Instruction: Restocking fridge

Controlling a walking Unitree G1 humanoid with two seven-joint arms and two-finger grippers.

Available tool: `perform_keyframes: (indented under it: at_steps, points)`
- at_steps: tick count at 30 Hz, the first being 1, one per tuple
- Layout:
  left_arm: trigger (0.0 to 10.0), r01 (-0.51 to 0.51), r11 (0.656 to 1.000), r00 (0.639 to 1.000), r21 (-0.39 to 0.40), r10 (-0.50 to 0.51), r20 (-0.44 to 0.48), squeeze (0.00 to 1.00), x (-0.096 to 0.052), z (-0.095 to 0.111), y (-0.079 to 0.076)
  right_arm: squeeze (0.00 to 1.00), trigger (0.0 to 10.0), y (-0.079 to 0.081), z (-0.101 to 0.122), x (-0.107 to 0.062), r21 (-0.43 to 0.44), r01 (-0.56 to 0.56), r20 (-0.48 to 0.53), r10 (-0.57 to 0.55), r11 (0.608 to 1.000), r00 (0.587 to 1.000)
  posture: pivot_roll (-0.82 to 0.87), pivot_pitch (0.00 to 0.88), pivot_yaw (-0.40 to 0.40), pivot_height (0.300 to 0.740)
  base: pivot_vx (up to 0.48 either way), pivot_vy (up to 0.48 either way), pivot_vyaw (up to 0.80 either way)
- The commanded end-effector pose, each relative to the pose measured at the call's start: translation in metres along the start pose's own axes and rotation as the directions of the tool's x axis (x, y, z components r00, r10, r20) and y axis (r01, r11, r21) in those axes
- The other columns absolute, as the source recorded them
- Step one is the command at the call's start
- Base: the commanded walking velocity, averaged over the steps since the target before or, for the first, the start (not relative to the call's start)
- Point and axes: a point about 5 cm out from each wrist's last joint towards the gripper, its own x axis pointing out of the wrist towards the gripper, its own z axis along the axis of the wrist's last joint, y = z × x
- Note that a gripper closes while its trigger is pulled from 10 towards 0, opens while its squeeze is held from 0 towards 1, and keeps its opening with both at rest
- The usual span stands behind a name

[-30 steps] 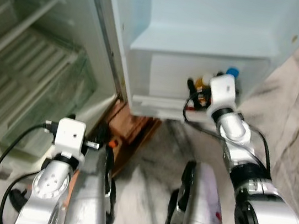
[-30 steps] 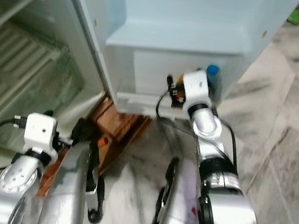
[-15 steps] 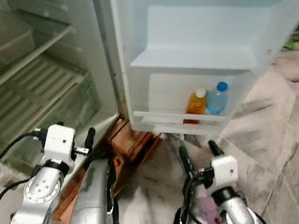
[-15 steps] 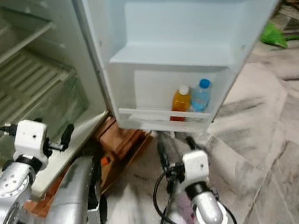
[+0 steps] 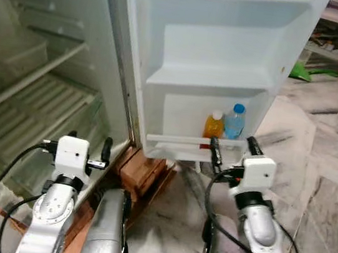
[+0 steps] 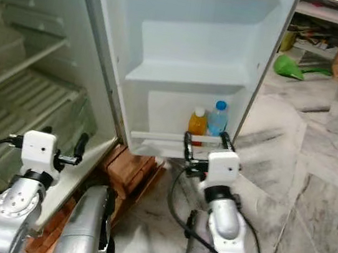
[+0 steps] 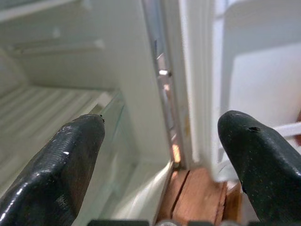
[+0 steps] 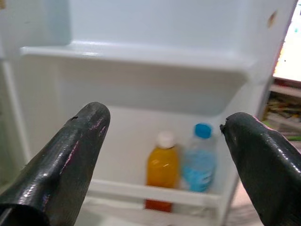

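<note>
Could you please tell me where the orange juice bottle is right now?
The orange juice bottle stands in the fridge door's bottom shelf, beside the blue-capped water bottle on its right, just beyond the open right gripper.

Open fridge door shelf, two bottles inside

In the white fridge door's (image 5: 216, 58) bottom shelf, the orange juice bottle (image 5: 214, 125) stands left of, just beside, the blue-capped water bottle (image 5: 234, 121).

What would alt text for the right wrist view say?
An orange juice bottle and a blue-capped water bottle stand side by side in the fridge door's bottom shelf, framed by the open right gripper and its two black fingers.
</note>
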Motion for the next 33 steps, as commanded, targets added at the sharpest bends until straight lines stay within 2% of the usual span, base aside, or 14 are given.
perform_keyframes:
  at_steps: [1,8,16,21,27,33]
  points:
    - [10.0,-0.007,1.0,1.0,-0.006,0.008,0.015,0.0,0.002,0.002,0.0,0.0,10.0,-0.001,0.008,0.006,-0.003,0.01,0.024,-0.01,1.0,1.0,0.04,0.032,0.057,0.616,0.0,0.0,0.0]
    - [10.0,-0.024,1.0,1.0,-0.012,0.025,0.02,0.0,0.001,-0.001,-0.001,0.0,10.0,-0.009,0.013,0.013,-0.02,0.026,0.019,-0.025,0.999,1.0,0.05,0.03,0.039,0.663,0.0,0.0,0.0]
    - [10.0,-0.039,0.999,0.999,-0.018,0.039,0.001,0.0,0.001,-0.006,-0.001,0.0,10.0,-0.006,0.011,0.015,-0.015,0.021,0.013,-0.021,1.0,1.0,0.04,0.02,0.043,0.71,0.0,0.0,0.0]
    - [10.0,-0.047,0.999,0.998,-0.012,0.047,-0.038,0.0,-0.002,-0.015,-0.008,0.0,10.0,-0.005,0.004,0.011,-0.011,0.025,-0.019,-0.025,1.0,0.999,0.03,0.01,0.045,0.74,0.0,0.0,0.0]
    - [10.0,-0.071,0.997,0.997,0.001,0.071,-0.028,0.0,0.007,-0.01,-0.004,0.0,10.0,-0.003,0.002,0.013,-0.01,0.011,-0.029,-0.011,1.0,1.0,0.02,0.014,0.049,0.74,0.0,0.0,0.0]
    - [10.0,-0.077,0.997,0.996,0.019,0.078,-0.041,0.0,0.008,-0.012,-0.002,0.0,10.0,-0.006,-0.011,0.007,0.022,0.026,-0.097,-0.024,0.999,0.995,0.02,0.02,0.048,0.74,0.0,0.0,0.0]
